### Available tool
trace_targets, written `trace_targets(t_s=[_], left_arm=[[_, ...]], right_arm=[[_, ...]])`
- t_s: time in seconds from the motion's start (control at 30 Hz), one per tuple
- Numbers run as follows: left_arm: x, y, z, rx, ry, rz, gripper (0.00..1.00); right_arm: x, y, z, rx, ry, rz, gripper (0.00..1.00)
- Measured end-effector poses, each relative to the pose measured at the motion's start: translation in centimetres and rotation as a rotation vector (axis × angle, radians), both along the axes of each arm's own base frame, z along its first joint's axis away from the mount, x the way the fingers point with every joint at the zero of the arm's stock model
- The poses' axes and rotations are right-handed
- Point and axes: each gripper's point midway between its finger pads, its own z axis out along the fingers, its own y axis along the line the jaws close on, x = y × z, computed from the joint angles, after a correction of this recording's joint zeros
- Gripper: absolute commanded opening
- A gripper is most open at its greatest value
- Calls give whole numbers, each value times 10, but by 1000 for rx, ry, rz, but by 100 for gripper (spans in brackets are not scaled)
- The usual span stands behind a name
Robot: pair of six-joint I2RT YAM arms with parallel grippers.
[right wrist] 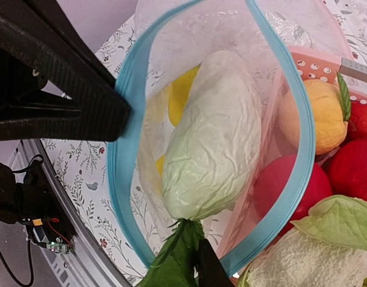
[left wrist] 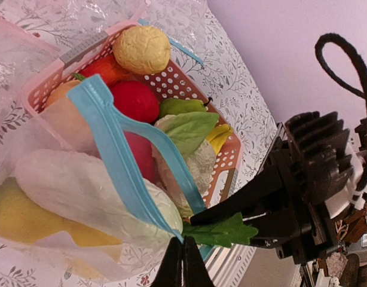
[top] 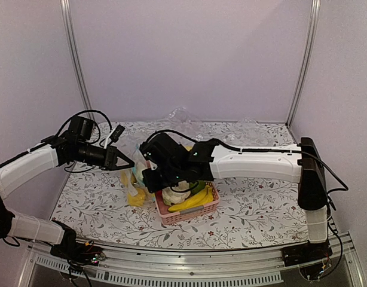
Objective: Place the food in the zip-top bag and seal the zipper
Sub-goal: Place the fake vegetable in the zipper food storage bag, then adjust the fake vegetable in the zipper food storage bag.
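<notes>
The zip-top bag (top: 135, 174) lies left of the basket with its mouth held open. My left gripper (left wrist: 182, 254) is shut on the light-blue zipper (left wrist: 112, 137) at one edge of the mouth. A white oblong piece of food (right wrist: 213, 137) lies in the mouth, most of it inside the bag. My right gripper (right wrist: 194, 266) pinches the green leaf (left wrist: 225, 232) at its stem end. A yellow piece (right wrist: 180, 92) lies deeper in the bag. A yellow lemon-like fruit (right wrist: 312, 116) is in the basket.
The pink lattice basket (top: 189, 214) stands just right of the bag, under my right wrist. It holds red fruits (left wrist: 134, 98), a leafy white cauliflower (right wrist: 291, 263) and a banana bunch (top: 192, 200). Crumpled clear plastic (top: 183, 116) lies by the back wall.
</notes>
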Motion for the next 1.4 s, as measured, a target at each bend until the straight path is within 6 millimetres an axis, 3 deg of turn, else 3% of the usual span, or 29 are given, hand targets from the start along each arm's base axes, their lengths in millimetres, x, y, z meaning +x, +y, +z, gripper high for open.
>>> trace_targets(t_s=[0.2, 0.4, 0.57, 0.73, 0.83, 1.03, 1.4], left_arm=[[0, 0, 0, 0, 0, 0, 0], [0, 0, 0, 0, 1, 0, 0], [0, 0, 0, 1, 1, 1, 0], [0, 0, 0, 1, 1, 1, 0], [0, 0, 0, 0, 1, 0, 0], [-1, -1, 1, -7, 5, -5, 0], [-4, -7, 4, -35, 9, -26, 0]], right_arm=[[-8, 10, 12, 19, 15, 67, 21], [-12, 5, 11, -8, 19, 91, 38], [-12, -3, 36, 6, -16, 95, 50], [-10, -11, 76, 60, -69, 87, 48], [-9, -11, 84, 75, -81, 80, 41], [-6, -9, 75, 67, -64, 67, 34], [8, 9, 27, 24, 10, 44, 27]])
